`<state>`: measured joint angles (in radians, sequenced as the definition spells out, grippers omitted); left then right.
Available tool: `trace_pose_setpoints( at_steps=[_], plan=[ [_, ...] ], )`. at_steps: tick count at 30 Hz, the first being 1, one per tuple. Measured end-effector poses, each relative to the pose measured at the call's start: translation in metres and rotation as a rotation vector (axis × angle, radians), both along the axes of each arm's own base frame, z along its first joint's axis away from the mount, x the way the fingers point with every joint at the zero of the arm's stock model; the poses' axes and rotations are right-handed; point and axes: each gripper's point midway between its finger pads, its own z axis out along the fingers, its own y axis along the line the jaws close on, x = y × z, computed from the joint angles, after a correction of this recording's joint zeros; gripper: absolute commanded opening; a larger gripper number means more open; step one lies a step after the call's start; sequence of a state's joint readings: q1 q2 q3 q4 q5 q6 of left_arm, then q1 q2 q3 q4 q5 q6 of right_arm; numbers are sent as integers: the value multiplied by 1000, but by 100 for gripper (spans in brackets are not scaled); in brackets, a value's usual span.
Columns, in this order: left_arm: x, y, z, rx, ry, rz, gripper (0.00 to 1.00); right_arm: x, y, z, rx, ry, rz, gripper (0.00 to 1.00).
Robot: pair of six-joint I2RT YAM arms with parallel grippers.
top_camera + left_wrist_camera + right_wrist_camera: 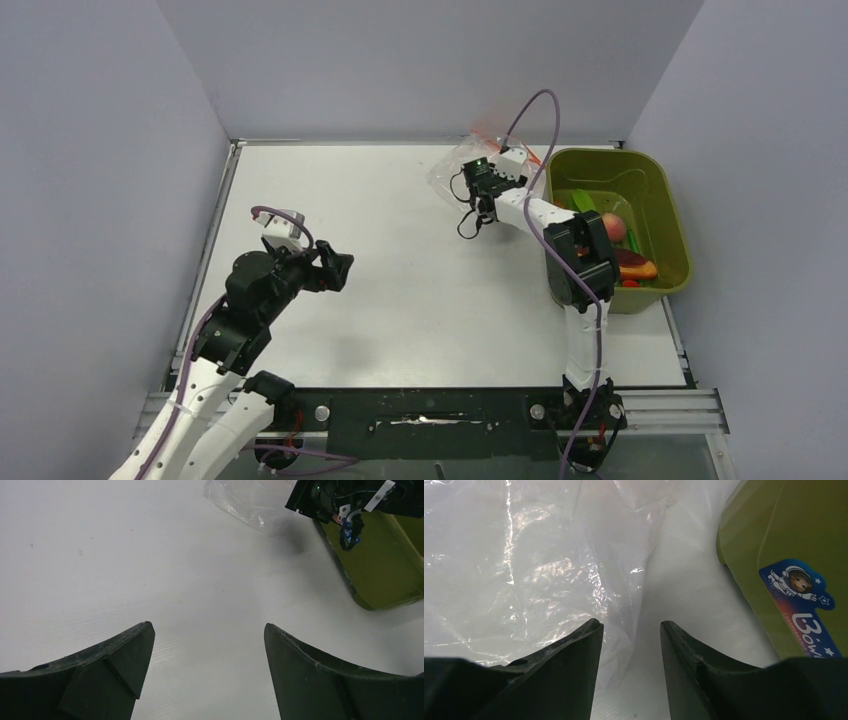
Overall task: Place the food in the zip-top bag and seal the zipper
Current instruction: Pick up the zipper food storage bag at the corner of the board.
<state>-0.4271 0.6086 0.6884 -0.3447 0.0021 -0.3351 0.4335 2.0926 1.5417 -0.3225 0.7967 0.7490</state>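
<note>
The clear zip-top bag [462, 163] lies flat at the far middle of the table, its red-orange zipper strip [487, 131] at its far edge. It fills the left of the right wrist view [534, 565] and shows far off in the left wrist view [250, 502]. My right gripper [478, 172] hovers over the bag's right edge, jaws open and empty [631, 625]. The food sits in the olive-green tub [668, 215]: a pink-red ball fruit [613, 227], a brown-red slab [636, 266], green pieces [582, 201]. My left gripper [345, 268] is open and empty over bare table [209, 626].
The tub stands at the right table edge, close beside the bag; its side with a blue sticker [804, 600] is right of my right fingers. Grey walls enclose the table on three sides. The right arm's purple cable [540, 110] arcs over the bag.
</note>
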Motion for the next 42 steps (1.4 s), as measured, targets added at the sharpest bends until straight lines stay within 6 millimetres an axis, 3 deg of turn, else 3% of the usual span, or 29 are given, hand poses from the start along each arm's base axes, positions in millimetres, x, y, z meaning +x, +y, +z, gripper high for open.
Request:
trace_pose_setpoints(
  at_steps=[6, 17, 29, 32, 38, 42],
  plan=[
    [-3, 1, 1, -4, -14, -3, 81, -4, -2, -9, 20, 1, -19, 52],
    [-4, 1, 2, -6, -19, -3, 80, -3, 4, -24, 86, -15, -7, 48],
    [-3, 2, 2, -5, -20, 1, 80, -1, -6, -33, 141, -23, -44, 42],
    [-3, 2, 3, -4, -20, 1, 80, 1, -7, -39, 148, -20, -39, 35],
    [-3, 3, 3, -2, -22, 4, 80, -2, -6, -56, 150, 8, -11, 7],
    [-3, 3, 3, -2, -21, 4, 80, 1, -2, -56, 152, -4, 28, 0]
  ],
)
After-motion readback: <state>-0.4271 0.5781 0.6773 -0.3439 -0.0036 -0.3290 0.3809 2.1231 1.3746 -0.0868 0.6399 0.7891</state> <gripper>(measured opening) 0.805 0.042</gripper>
